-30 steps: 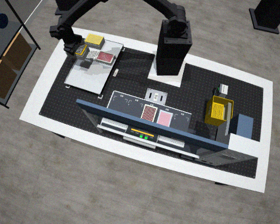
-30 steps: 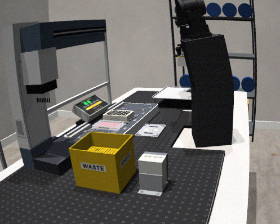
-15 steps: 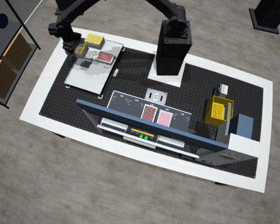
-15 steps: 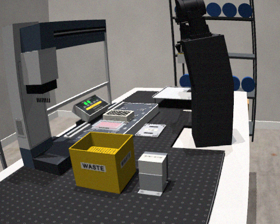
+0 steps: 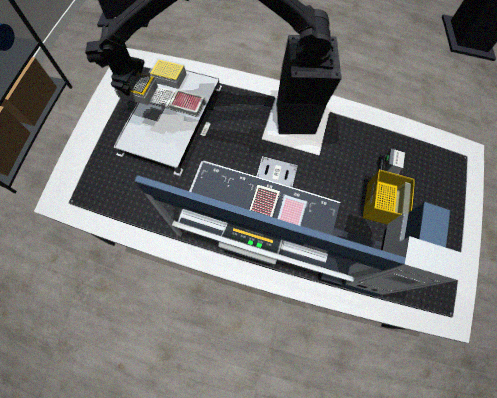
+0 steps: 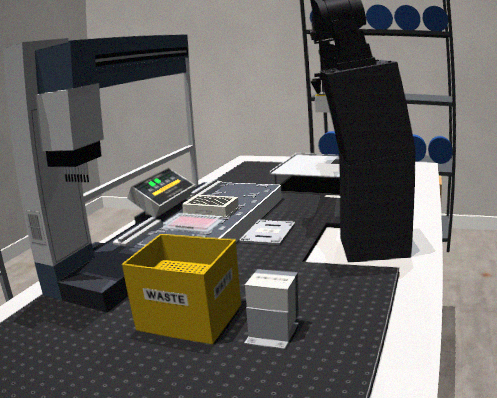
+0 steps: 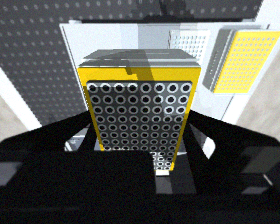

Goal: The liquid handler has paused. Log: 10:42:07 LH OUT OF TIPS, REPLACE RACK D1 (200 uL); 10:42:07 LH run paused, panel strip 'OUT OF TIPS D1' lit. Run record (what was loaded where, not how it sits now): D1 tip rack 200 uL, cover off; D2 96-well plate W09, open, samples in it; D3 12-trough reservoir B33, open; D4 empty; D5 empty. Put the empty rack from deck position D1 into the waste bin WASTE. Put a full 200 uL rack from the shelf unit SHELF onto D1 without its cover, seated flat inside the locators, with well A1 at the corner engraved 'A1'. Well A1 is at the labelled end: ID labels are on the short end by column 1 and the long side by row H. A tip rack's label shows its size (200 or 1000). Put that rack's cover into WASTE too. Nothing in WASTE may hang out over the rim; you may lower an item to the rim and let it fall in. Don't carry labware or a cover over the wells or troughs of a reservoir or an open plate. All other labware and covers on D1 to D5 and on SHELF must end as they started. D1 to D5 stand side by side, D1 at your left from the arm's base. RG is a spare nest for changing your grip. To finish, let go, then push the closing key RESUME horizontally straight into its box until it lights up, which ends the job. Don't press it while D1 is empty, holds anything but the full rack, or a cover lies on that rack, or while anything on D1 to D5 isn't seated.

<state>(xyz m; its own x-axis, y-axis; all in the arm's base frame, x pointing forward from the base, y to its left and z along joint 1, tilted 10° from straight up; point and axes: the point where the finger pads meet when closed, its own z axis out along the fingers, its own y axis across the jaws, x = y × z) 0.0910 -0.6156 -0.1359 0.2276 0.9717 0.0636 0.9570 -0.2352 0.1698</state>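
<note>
Over the shelf plate (image 5: pixel 153 142), fingers clamping yellow tip rack (image 7: pixel 138 117), fingertips hidden.

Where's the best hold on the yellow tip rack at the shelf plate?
Across its two long sides, from above. The end effector is already shut on the yellow tip rack that way: the black fingers press on the flat long walls, leaving the hole grid uncovered. The other racks sit off its far end, so nothing crowds the sides.
</note>
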